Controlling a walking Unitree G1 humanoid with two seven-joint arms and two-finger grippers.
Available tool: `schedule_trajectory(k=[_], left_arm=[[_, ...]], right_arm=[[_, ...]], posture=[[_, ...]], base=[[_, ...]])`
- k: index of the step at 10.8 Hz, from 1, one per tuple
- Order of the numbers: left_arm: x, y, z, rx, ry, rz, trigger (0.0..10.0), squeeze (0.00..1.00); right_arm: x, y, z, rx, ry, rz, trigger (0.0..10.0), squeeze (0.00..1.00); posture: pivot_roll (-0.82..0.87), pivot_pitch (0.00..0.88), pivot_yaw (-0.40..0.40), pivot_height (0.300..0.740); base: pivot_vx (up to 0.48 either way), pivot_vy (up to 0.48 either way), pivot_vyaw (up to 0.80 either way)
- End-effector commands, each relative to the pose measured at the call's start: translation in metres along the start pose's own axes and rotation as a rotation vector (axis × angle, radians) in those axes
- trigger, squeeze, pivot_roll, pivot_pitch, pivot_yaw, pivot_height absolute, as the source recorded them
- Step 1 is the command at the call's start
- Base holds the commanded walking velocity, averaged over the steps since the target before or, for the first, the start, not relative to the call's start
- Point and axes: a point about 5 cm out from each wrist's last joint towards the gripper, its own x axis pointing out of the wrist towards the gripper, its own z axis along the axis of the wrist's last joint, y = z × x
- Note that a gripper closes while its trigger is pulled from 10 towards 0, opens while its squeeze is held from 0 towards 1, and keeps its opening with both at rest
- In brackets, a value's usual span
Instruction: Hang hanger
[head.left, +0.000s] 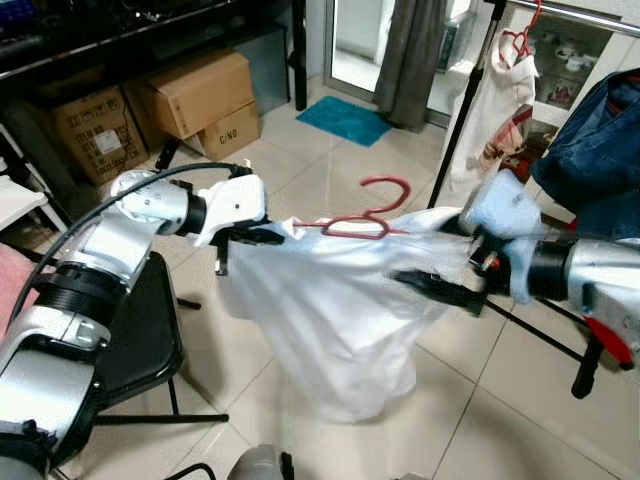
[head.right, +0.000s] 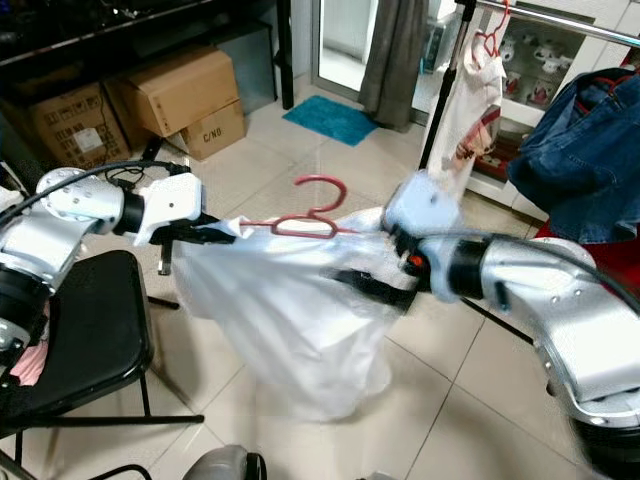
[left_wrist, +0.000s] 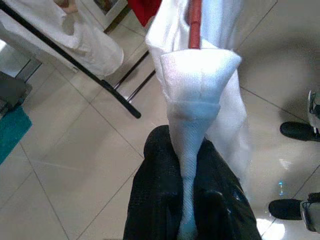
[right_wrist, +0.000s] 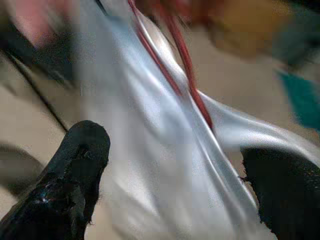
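Left gripper (head.left: 262, 236) is clamped on one shoulder end of the white garment (head.left: 330, 320); in the left wrist view the cloth is bunched between the black fingers (left_wrist: 155, 200), pinched tight. Red hanger (head.left: 368, 212) sits inside the garment neck, hook sticking up, arms roughly level, held in mid-air above the tiled floor (head.left: 500, 420).

Right gripper (head.left: 440, 290) is at the garment's other side, motion-blurred. In the right wrist view its fingers (right_wrist: 75, 165) are spread wide, with white cloth and the red hanger wire running between them; no visible pinch, so it reads as open against the fabric.

Garment hangs slack below the hanger, bottom hem close to the floor.

Clothes rail (head.left: 580, 15) is at upper right, beyond the right arm, well apart from the hanger. A pale garment (head.left: 495, 110) on another red hanger and a denim piece (head.left: 595, 150) hang on it. Rack's black stand leg (head.left: 465, 95) runs down to the floor behind the right gripper.

Black chair (head.left: 140, 330) under the left arm. Cardboard boxes (head.left: 190, 95) at far left by the wall, teal mat (head.left: 345, 118) near the doorway.
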Motion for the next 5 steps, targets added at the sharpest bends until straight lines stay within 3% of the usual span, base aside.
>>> schedule_trajectory(k=[1, 2, 5], left_arm=[[-0.001, 0.001, 0.003, 0.013, -0.005, 0.004, 0.0, 0.00], [-0.001, 0.002, 0.004, 0.012, -0.007, 0.005, 0.0, 0.00], [-0.003, 0.005, 0.006, 0.020, -0.015, 0.028, 0.0, 0.00]], right_arm=[[0.001, -0.003, 0.000, -0.037, 0.012, -0.051, 10.0, 0.87], [0.001, -0.004, 0.005, -0.013, -0.017, -0.074, 10.0, 0.00], [-0.004, 0.002, 0.013, 0.034, -0.089, -0.008, 10.0, 0.00]], posture=[[0.00, 0.043, 0.037, 0.740], [0.00, 0.044, 0.036, 0.740], [0.00, 0.043, 0.034, 0.740]], base=[[0.000, 0.000, 0.00], [0.000, 0.000, 0.00], [0.000, 0.000, 0.00]])
